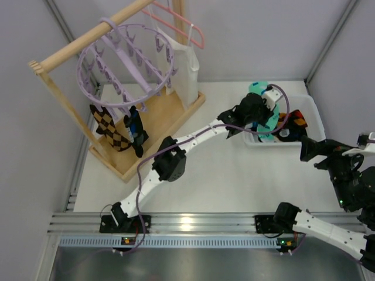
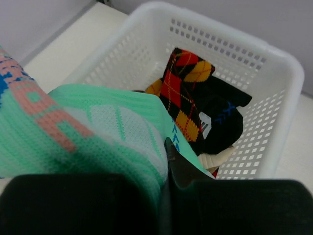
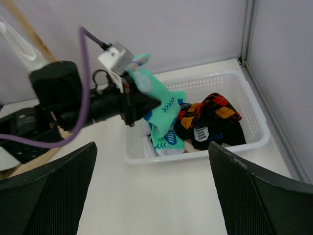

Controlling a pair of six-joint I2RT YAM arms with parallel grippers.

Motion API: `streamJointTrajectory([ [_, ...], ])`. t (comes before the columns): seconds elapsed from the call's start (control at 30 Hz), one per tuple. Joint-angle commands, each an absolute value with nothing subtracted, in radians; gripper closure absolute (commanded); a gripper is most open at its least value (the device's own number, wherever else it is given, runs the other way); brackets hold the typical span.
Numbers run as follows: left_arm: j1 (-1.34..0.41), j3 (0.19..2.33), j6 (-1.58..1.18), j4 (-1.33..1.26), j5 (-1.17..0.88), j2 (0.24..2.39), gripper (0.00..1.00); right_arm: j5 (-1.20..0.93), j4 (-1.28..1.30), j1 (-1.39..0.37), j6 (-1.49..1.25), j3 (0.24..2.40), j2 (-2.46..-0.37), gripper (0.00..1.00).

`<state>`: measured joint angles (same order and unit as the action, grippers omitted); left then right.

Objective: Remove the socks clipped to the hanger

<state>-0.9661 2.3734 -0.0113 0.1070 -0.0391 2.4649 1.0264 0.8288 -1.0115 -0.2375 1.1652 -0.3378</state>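
Observation:
The lavender hanger [image 1: 126, 64] hangs on the wooden rail at the back left. A brown checked sock [image 1: 111, 130] and a black sock [image 1: 136, 132] hang clipped under it. My left gripper [image 1: 261, 112] is shut on a mint-green sock [image 2: 98, 132] and holds it over the white basket [image 1: 312, 111]; the sock's lower end hangs into the basket [image 3: 164, 120]. In the basket lie a black sock with orange-red checks [image 2: 188, 83] and other dark socks [image 3: 210, 122]. My right gripper [image 3: 152, 196] is open and empty, in front of the basket [image 3: 195, 154].
The wooden rail frame [image 1: 88, 38] stands on a wooden base [image 1: 158, 126] at the back left. A thin pink coat hanger [image 1: 181, 23] and a long white cloth [image 1: 187, 70] hang beside the lavender ring. A metal rail [image 1: 187, 222] runs along the near edge.

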Motion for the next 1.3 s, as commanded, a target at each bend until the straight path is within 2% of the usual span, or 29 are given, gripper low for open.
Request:
streamJointTrajectory([
  [0.0, -0.973, 2.506, -0.021, 0.112, -0.195, 2.601, 0.86, 0.996, 0.825, -1.003, -0.23, 1.143, -0.333, 0.09],
  [0.17, -0.976, 2.499, -0.07, 0.114, -0.235, 2.619, 0.72, 0.986, 0.813, -1.003, -0.232, 1.101, -0.327, 0.09],
  [0.23, -0.974, 2.5, -0.084, 0.113, -0.227, 2.6, 0.62, 0.983, 0.815, -1.003, -0.238, 1.103, -0.325, 0.09],
  [0.3, -0.974, 2.499, -0.107, 0.115, -0.221, 2.58, 0.51, 0.977, 0.812, -1.003, -0.241, 1.101, -0.318, 0.09],
  [0.33, -0.974, 2.497, -0.118, 0.114, -0.203, 2.553, 0.41, 0.976, 0.808, -1.003, -0.239, 1.098, -0.316, 0.09],
  [0.4, -0.976, 2.496, -0.158, 0.115, -0.195, 2.53, 0.29, 0.976, 0.804, -1.003, -0.244, 1.092, -0.314, 0.09],
  [0.43, -0.976, 2.497, -0.172, 0.114, -0.18, 2.52, 0.16, 0.976, 0.799, -1.003, -0.244, 1.091, -0.318, 0.09],
  [0.53, -0.976, 2.49, -0.215, 0.139, -0.12, 2.49, 0.06, 0.974, 0.79, -1.003, -0.244, 1.091, -0.33, 0.09],
  [0.67, -0.974, 2.444, -0.261, 0.231, -0.043, 2.421, 0.04, 0.977, 0.781, -1.003, -0.239, 1.091, -0.342, 0.09],
  [0.97, -0.963, 2.14, -0.354, 0.357, 0.075, 2.117, 0.02, 0.971, 0.764, -1.003, -0.25, 1.108, -0.402, 0.08],
  [1.23, -1.011, 1.585, -0.425, 0.379, 0.429, 1.708, 0.02, 0.882, 0.663, -1.005, -0.236, 1.117, -0.471, 0.07],
  [1.27, -1.018, 1.531, -0.466, 0.386, 0.524, 1.665, 0.01, 0.873, 0.632, -1.005, -0.233, 1.114, -0.489, 0.07],
])
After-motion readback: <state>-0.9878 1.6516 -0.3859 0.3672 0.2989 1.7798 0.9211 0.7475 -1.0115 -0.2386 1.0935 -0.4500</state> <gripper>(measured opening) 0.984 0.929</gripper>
